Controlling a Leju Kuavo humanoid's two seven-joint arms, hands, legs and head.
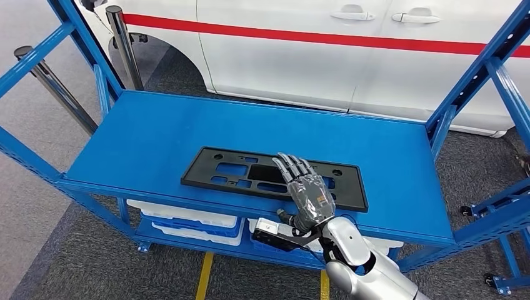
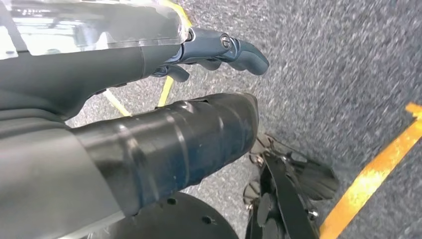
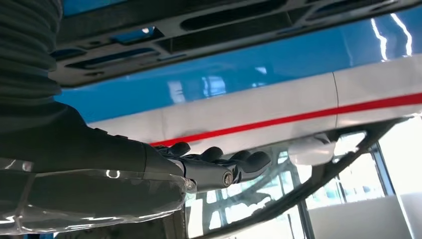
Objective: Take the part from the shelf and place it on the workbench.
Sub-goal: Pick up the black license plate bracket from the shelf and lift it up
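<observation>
The blue shelf (image 1: 144, 144) carried the black part (image 1: 237, 172), flat, its long axis running side to side across the robot. The right hand (image 1: 307, 190) hovered over the part's right half, fingers spread, holding nothing. The left hand (image 2: 219, 50) hung toward the floor, empty, fingers extended.

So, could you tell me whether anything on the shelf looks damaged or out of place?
Nothing stands out. The black part lies flat on the blue shelf, slightly angled to its edge, with no visible damage. The right hand is above it, fingers extended.
</observation>
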